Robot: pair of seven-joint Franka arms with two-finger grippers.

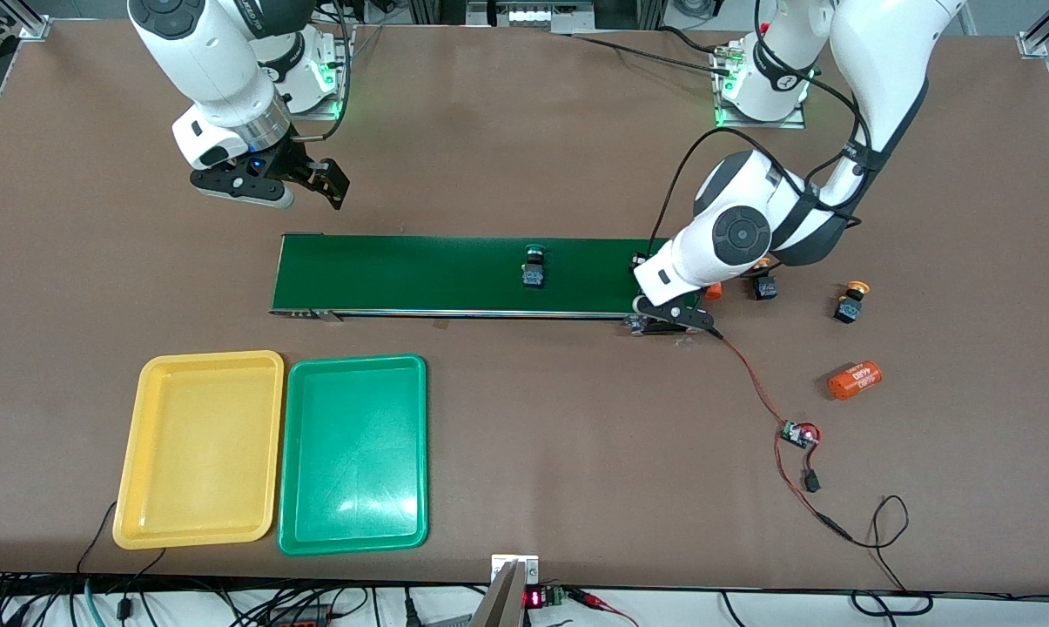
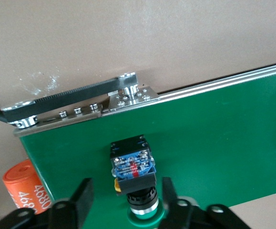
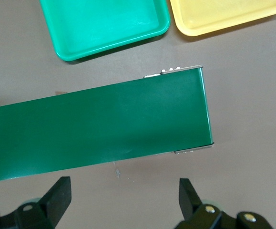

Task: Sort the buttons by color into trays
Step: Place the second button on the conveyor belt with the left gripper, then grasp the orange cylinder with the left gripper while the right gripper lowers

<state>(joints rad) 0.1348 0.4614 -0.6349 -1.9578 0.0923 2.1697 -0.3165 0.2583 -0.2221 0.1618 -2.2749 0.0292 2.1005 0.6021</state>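
Nearest the camera the yellow tray (image 1: 199,450) and the green tray (image 1: 353,454) sit side by side, both with nothing in them. So the sorting has barely begun.

The left gripper (image 2: 126,196) is low over the conveyor belt (image 1: 420,274) at the left arm's end, its fingers (image 2: 83,196) parted on either side of a green button (image 2: 134,179) lying on the belt. It looks just set down, not gripped. Its long axis runs across the belt, green cap toward the gripper.

A second green button (image 1: 534,266) lies mid-belt, cap toward the robots' bases. Two yellow-orange buttons (image 1: 851,302) wait on the table off the belt's end, near an orange cylinder (image 1: 855,380).

The right gripper (image 1: 267,185) hangs wide open over the table by the belt's other end, waiting. Next, I'd judge, the left lifts clear and the right catches a button for the green tray.
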